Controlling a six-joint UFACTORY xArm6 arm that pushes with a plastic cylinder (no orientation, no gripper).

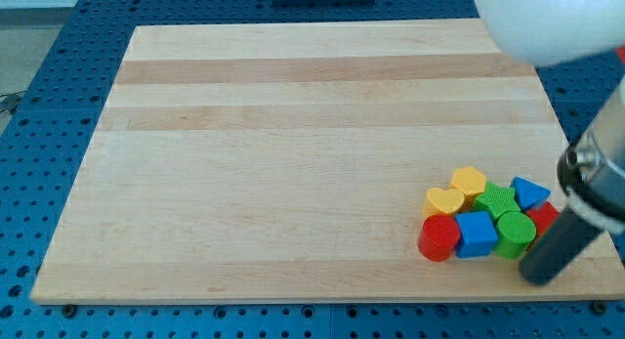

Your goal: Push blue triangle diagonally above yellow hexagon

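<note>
The blue triangle [529,192] lies at the right end of a tight cluster of blocks near the board's bottom right. The yellow hexagon [469,181] is at the cluster's top, to the left of the triangle, with a green star [496,198] between them. My tip [538,275] is at the cluster's lower right edge, just right of a green cylinder [515,232] and below the blue triangle. The rod hides part of a red block [543,216] whose shape I cannot make out.
A yellow heart [444,200], a red cylinder [438,238] and a blue cube [476,233] fill the cluster's left and bottom. The wooden board [293,153] rests on a blue perforated table. The white arm housing [547,21] looms at the top right.
</note>
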